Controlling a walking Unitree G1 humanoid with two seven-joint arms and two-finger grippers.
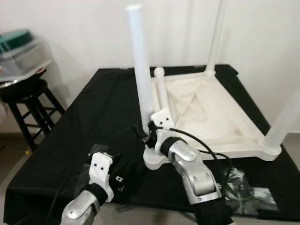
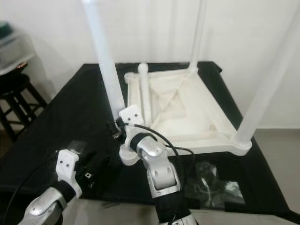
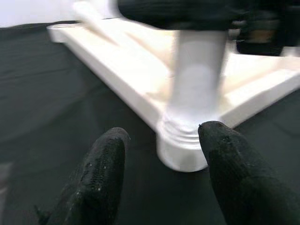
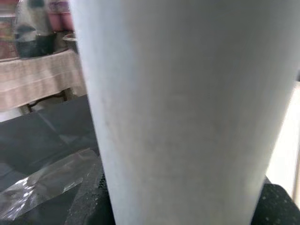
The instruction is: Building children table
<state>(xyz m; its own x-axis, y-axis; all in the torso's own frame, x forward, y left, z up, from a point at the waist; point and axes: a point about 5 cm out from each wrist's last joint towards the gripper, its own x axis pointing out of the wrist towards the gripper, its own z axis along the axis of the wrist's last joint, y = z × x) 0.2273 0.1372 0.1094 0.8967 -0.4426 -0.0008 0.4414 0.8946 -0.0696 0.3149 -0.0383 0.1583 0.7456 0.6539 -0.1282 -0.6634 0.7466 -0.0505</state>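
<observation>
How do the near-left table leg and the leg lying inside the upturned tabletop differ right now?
The near-left leg stands upright in its corner socket; the loose leg lies tilted inside the tabletop, unmounted. The right gripper is at the near-left leg's base, fingers either side; nothing holds the loose leg. The left gripper is open just short of that socket. Both legs are white, round tubes.

A black stool (image 1: 29, 101) stands beside the black cloth (image 1: 93, 117).

2 silver arms (image 1: 194, 174) with black cables, white wrist brackets (image 1: 101, 169), fuzzy black pincer fingers (image 3: 96, 180).
</observation>
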